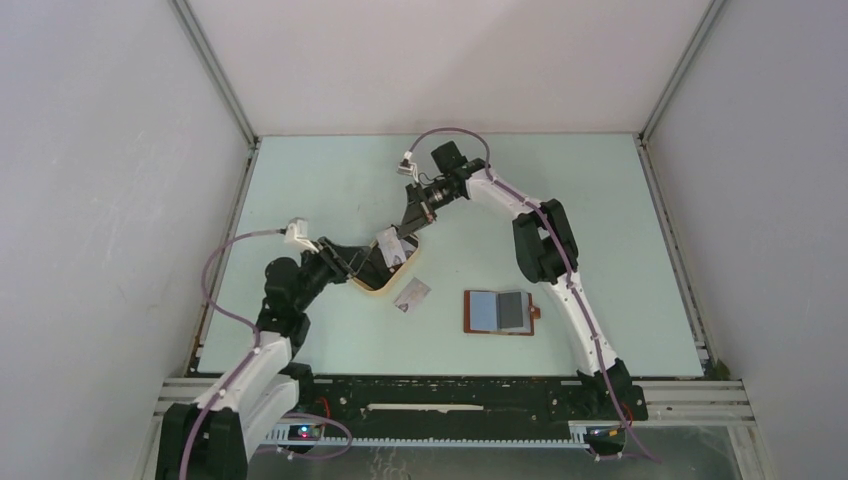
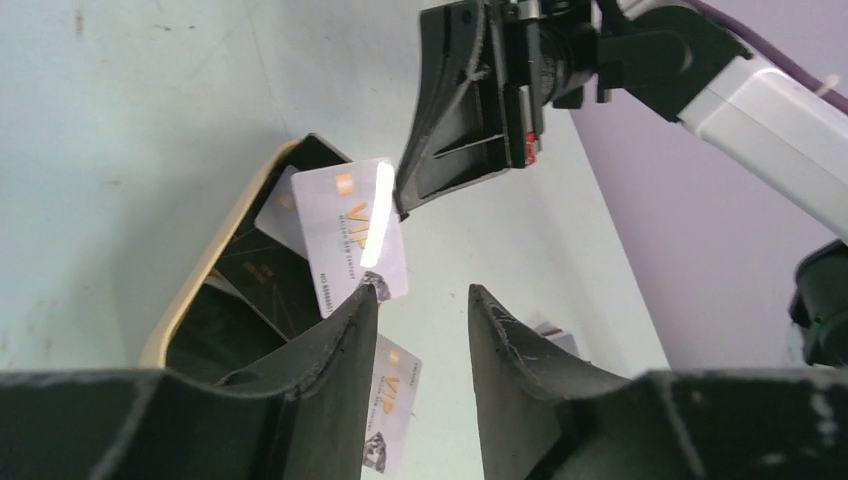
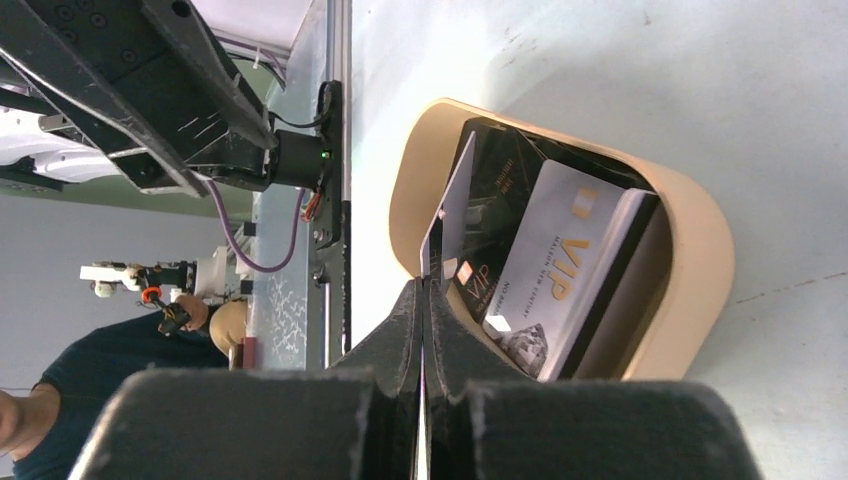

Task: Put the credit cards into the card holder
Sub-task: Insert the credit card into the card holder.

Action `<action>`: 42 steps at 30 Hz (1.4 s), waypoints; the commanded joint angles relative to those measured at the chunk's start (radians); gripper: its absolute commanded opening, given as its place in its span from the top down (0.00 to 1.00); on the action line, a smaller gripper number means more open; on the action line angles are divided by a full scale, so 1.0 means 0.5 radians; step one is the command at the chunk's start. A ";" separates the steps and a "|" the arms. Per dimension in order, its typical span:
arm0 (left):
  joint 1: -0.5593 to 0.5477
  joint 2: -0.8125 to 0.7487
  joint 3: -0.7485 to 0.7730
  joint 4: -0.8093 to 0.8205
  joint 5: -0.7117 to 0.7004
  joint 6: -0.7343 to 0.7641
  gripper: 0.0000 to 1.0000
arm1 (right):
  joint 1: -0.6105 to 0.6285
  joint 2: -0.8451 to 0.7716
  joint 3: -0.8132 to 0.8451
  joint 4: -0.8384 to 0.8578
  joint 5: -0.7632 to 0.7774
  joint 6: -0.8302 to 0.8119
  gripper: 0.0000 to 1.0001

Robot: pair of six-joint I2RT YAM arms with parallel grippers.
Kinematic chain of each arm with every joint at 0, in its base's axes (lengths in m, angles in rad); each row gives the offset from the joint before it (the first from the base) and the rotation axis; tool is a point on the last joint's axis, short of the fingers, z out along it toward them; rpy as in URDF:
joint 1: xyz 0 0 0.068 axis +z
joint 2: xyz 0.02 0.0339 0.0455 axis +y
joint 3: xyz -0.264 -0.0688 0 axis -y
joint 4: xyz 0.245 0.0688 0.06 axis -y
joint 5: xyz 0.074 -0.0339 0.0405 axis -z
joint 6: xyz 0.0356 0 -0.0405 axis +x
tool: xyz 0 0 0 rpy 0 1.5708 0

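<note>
The card holder (image 1: 500,312) lies open on the table, right of centre, with two cards showing in its slots. My right gripper (image 3: 422,285) is shut on the corner of a whitish VIP credit card (image 2: 350,235), which hangs tilted over the tan tray (image 1: 378,287). My left gripper (image 2: 423,292) stands open just below that card, its left fingertip (image 2: 366,296) at the card's lower edge and nothing between its fingers. Another whitish card (image 1: 412,295) lies flat on the table between the tray and the holder. In the tray are a silver VIP card (image 3: 560,260) and dark cards (image 2: 245,275).
The oval tray's rim (image 3: 700,260) sits left of the table's middle, with both grippers crowded over it. The right arm (image 1: 545,245) reaches in from the right, passing behind the holder. White walls enclose the table on three sides.
</note>
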 commanded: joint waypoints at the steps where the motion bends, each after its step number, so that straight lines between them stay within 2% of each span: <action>1: -0.006 -0.107 0.021 -0.315 -0.115 0.185 0.55 | 0.017 -0.177 -0.026 -0.042 0.020 -0.096 1.00; 7: -0.008 -0.052 -0.025 -0.166 0.003 0.127 0.49 | 0.032 -0.245 -0.086 -0.061 0.020 -0.142 1.00; 13: -0.004 0.002 -0.076 0.028 0.060 0.047 0.28 | 0.028 -0.336 -0.153 -0.060 -0.018 -0.152 1.00; 18: 0.007 0.160 -0.072 0.179 0.103 0.000 0.24 | 0.026 -0.424 -0.228 -0.032 -0.065 -0.124 1.00; 29: 0.041 0.683 -0.071 1.071 0.496 -0.357 0.24 | 0.025 -0.570 -0.361 0.058 -0.235 0.029 1.00; 36: 0.042 0.970 -0.085 1.558 0.638 -0.604 0.25 | 0.040 -0.669 -0.441 0.082 -0.312 0.082 1.00; 39: 0.039 1.093 -0.070 1.793 0.721 -0.735 0.35 | 0.050 -0.698 -0.472 0.085 -0.329 0.091 1.00; 42: 0.006 1.129 -0.039 1.816 0.757 -0.754 0.46 | 0.062 -0.727 -0.512 0.083 -0.333 0.090 1.00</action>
